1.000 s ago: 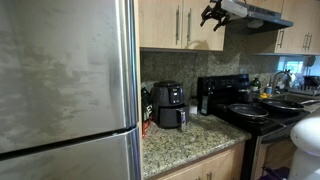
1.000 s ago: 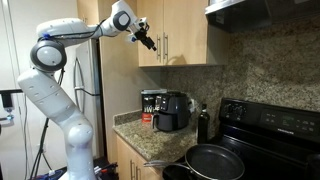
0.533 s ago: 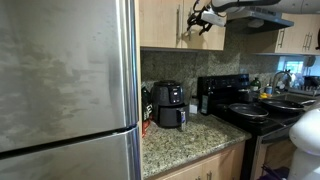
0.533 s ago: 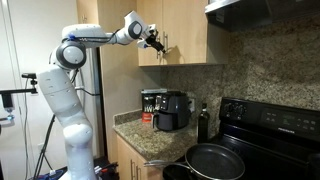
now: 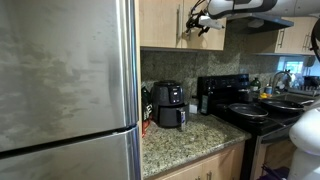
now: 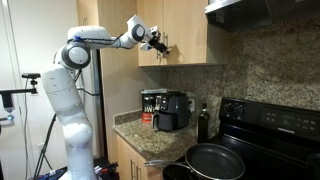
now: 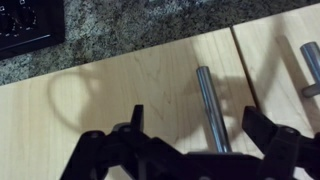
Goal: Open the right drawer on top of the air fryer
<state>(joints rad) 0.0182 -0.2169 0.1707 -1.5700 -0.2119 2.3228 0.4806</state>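
Straddling the bar handle (image 7: 212, 110) of the right upper cabinet door (image 7: 110, 95), the fingers (image 7: 272, 138) stand spread apart.

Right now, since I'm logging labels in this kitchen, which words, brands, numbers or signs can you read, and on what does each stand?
No text can be read in any view.
On the packet beside the air fryer: red and white print, too small to read.
On the black panel at the corner of the wrist view: pale marks, too blurred to read.
On the air fryer itself: no lettering can be made out.
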